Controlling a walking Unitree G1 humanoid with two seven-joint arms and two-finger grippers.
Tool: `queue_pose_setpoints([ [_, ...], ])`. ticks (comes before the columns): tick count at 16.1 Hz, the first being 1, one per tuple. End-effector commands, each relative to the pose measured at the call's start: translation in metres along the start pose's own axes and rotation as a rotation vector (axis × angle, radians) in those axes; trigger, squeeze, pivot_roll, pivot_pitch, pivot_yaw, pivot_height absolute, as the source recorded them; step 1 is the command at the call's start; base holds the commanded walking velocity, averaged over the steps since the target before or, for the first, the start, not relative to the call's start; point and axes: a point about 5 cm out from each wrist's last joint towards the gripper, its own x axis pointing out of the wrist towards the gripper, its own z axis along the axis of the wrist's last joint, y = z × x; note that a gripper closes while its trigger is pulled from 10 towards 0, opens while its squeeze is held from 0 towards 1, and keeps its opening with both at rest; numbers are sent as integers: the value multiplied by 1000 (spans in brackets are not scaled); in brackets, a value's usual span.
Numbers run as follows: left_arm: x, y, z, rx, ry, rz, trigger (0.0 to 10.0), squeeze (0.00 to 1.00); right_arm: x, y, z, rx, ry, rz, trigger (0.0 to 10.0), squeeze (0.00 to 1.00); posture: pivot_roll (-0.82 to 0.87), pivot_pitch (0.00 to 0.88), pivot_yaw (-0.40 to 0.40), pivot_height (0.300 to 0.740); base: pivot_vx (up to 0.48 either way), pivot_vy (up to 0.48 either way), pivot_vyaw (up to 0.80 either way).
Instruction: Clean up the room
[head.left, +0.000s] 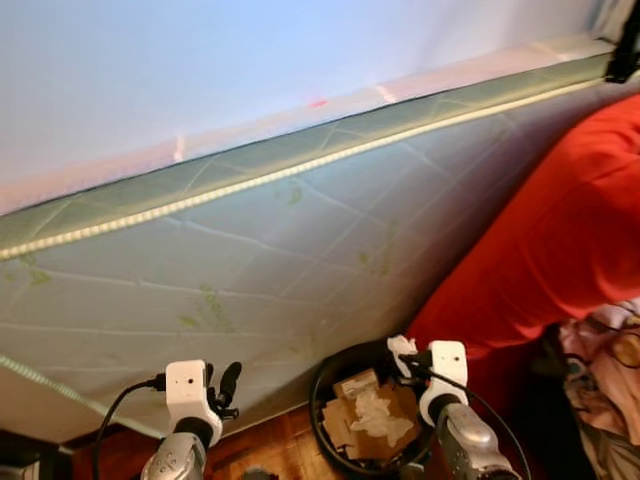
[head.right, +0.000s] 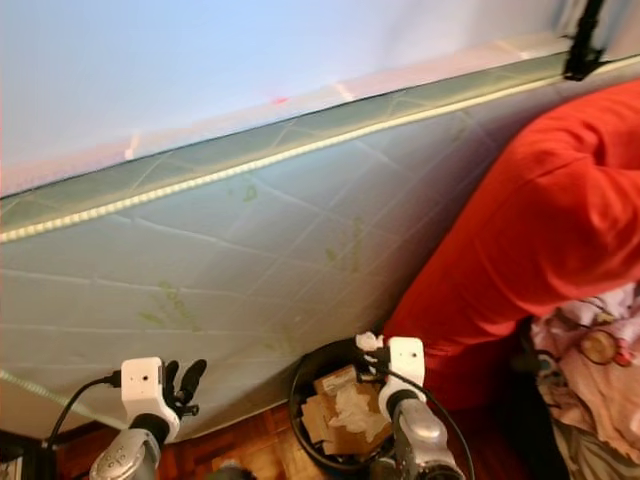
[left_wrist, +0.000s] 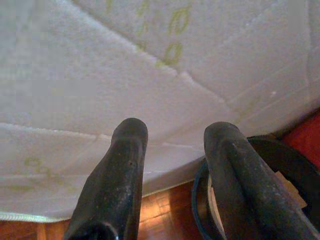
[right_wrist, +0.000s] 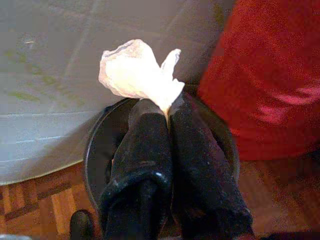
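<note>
White crumpled tissue (right_wrist: 137, 75) is sitting pinched at the very tips of the right gripper (right_wrist: 167, 107), whose two black fingers (right_wrist: 145, 145) are pressing together on it. The wad is hanging over the round black waste bin (head.left: 330, 372), close to its far rim on the mattress side.

Bin is standing on wooden parquet floor (head.left: 262, 440), tucked against the pale quilted mattress (head.left: 250, 260) that is leaning up on its edge. Inside the bin: brown cardboard scraps (head.left: 352, 388) and more crumpled paper (head.left: 378, 415) are already lying there.

Red bedding (head.left: 560, 240) is bulging down just to the right of the bin, with patterned cloth (head.left: 605, 380) heaped below it.

Left gripper (left_wrist: 175, 150) is hovering beside the bin with its fingers spread apart and nothing between them, pointing at the mattress face.

Step in hand, as I judge it: dropping a piece of litter into the bin. Next move calls only for parting the right fingers, perhaps after drawing the tips a little toward the bin's middle, since a light wad this near the rim could drift out against the mattress. After that, more litter needs finding.
</note>
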Motion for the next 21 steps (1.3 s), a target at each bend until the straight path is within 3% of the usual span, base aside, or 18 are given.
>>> queue_pose_setpoints([
  [1,-4,2,-5,-10,19,9,10000,0,-3,2,-9,2,36,2,10000,0,33,125,35,655,0,0,0],
  [6,-8,3,-5,-7,21,7,10000,0,-6,3,-17,4,73,44,10000,0,45,137,37,655,0,0,0],
  [12,-11,4,-2,1,14,7,10000,0,-18,-18,-32,-1,107,48,10000,0,74,159,39,655,0,0,0],
  [16,-6,2,10,11,-15,-5,10000,0,-11,-22,-18,1,86,34,10000,0,98,174,32,655,0,0,0],
  [17,-4,4,20,14,-49,3,10000,0,-4,-17,-5,0,67,36,10000,0,138,195,24,655,0,0,0],
  [19,0,4,44,23,-125,13,10000,0,15,21,26,-13,16,68,10000,0,172,223,15,655,0,0,0],
  [21,-1,3,63,29,-181,25,10000,0,22,40,41,-17,-15,96,10000,0,201,262,5,655,0,0,0],
])
